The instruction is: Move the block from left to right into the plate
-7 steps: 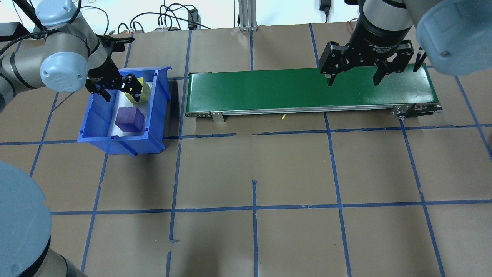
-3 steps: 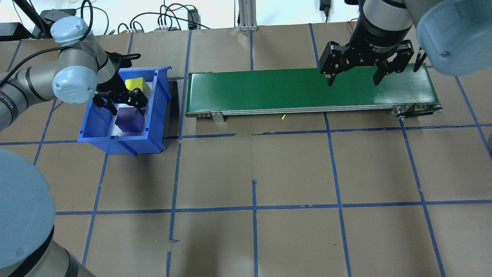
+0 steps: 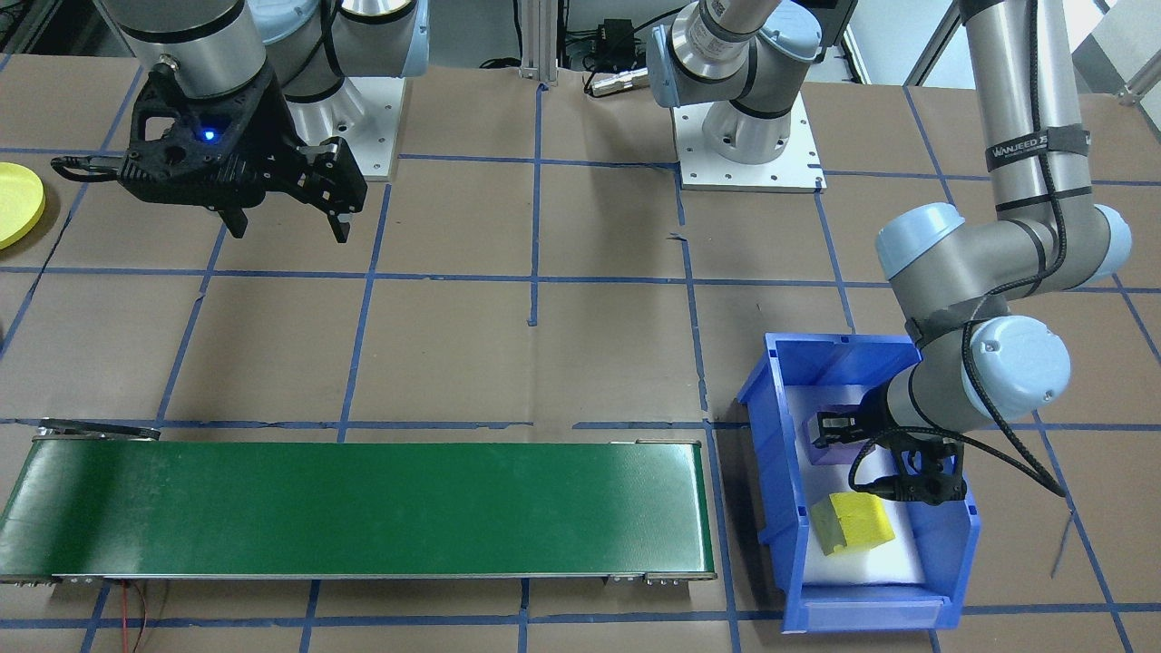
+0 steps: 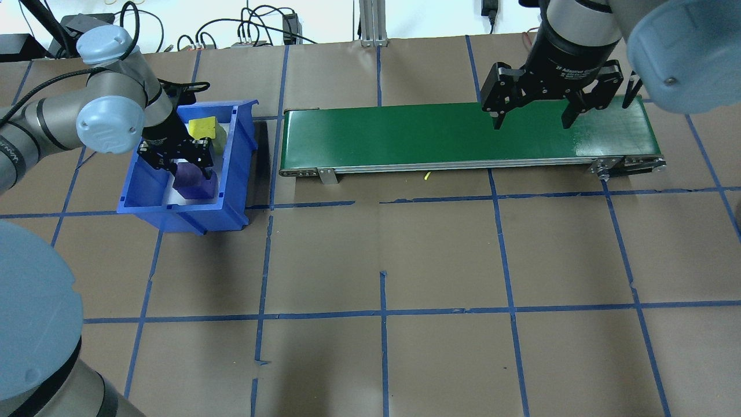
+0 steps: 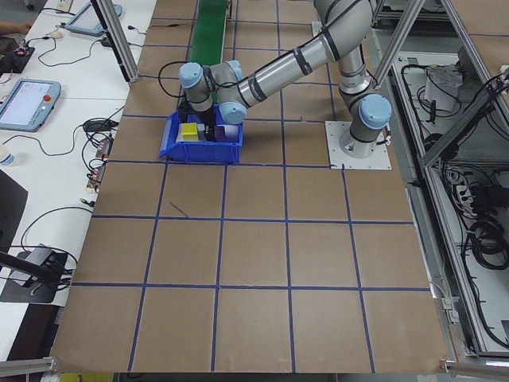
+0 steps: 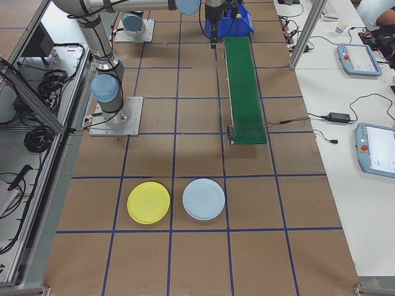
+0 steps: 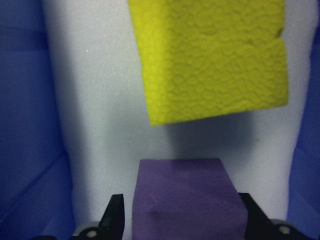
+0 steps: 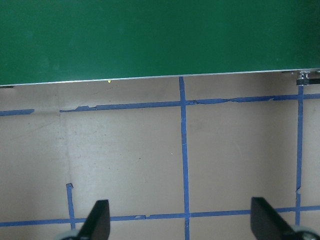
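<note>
A purple block (image 4: 197, 180) and a yellow block (image 4: 202, 127) lie in the blue bin (image 4: 191, 222) at the table's left. My left gripper (image 4: 188, 166) is down inside the bin, closing, with a finger on each side of the purple block (image 7: 187, 200). A small gap shows beside the left finger in the wrist view. The yellow block (image 7: 210, 60) lies just beyond. My right gripper (image 4: 532, 123) hangs open and empty above the bare table beside the green conveyor (image 4: 405, 136). The yellow plate (image 6: 148, 202) lies on the table far to the right.
A light blue plate (image 6: 203, 199) lies beside the yellow plate (image 3: 14, 204). The conveyor runs between the bin (image 3: 871, 612) and the right arm. Blue tape lines grid the brown table. Cables and tablets lie beyond the table edges.
My left gripper has moved from over the yellow block toward the near end of the bin and lowered around the purple block. The right arm has not moved.
</note>
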Robot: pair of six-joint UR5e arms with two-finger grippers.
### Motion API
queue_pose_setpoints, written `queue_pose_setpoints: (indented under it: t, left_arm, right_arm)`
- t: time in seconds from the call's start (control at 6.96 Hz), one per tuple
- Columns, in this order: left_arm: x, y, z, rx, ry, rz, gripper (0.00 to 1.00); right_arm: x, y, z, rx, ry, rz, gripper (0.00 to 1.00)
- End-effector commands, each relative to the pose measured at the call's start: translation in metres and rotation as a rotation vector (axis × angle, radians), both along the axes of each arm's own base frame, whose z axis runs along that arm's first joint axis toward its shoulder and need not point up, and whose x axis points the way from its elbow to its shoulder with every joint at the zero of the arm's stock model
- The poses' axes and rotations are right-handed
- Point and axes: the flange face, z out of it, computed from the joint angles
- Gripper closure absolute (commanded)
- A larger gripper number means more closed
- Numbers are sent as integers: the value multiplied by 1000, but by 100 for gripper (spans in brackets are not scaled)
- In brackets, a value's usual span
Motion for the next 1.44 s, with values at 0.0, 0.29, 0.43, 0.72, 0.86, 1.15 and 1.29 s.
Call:
queue_pose_setpoints:
  t: [0.0,0.29,0.43,0.72,0.86,1.15,1.29]
  left_arm:
    - [-1,6,23,12,-6,22,87]
    - [0,-11,84,-67,-25,79,86]
    - [-20,-21,112,-88,-18,105,83]
    - [-77,-29,133,-135,-23,96,83]
    - [-99,-34,137,-155,2,111,83]
    - [-163,-57,144,-196,27,119,83]
    - [-191,-63,140,-237,35,88,83]
  right_arm:
    - [0,0,0,0,0,0,0]
    - [0,0,0,0,0,0,0]
    - [0,0,0,0,-1,0,0]
    - [0,0,-1,2,-1,0,0]
    - [0,0,-1,2,-1,0,0]
    - [0,0,-1,2,-1,0,0]
    - [0,0,-1,2,-1,0,0]
